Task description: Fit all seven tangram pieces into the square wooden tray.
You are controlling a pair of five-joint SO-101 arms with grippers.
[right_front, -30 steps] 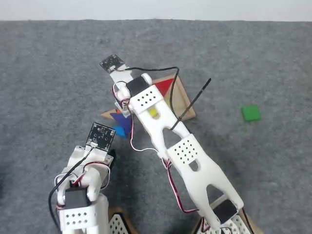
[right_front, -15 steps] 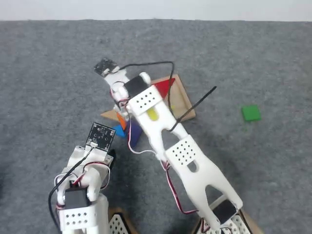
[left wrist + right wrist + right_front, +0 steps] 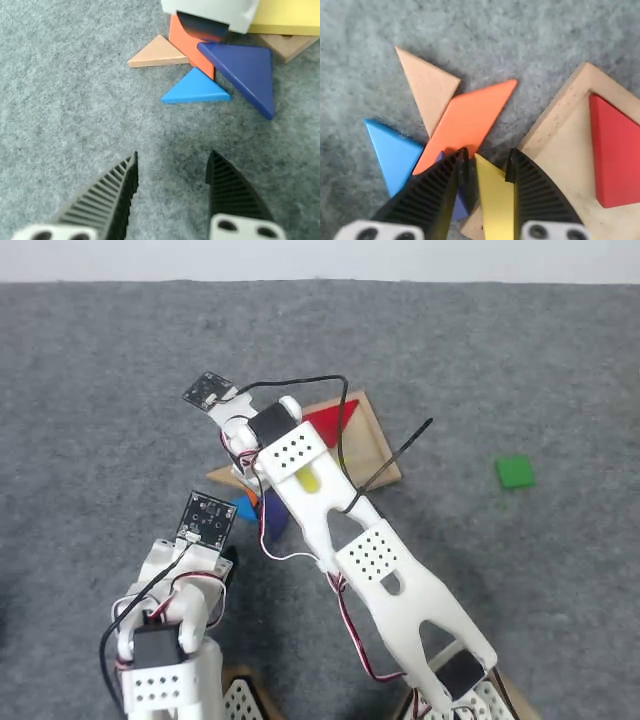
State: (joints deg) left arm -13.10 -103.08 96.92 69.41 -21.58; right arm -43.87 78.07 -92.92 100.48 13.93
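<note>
Right wrist view: the right tool [image 3: 487,156] is clamped on the yellow piece [image 3: 494,200], seemingly just over the rim of the wooden tray [image 3: 555,117], with the red triangle [image 3: 616,150] already inside. The next move probably calls for seating the yellow piece flat beside the red one. The left tool [image 3: 173,159] hangs with its jaws apart over the carpet.

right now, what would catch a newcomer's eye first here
The right arm's jaws are closed on a yellow piece at the edge of the wooden tray, which holds a red triangle. Just outside that edge, an orange parallelogram, a tan triangle, a light blue triangle and a dark blue triangle lie bunched on the grey carpet. A green square sits alone, well away from the tray.
</note>
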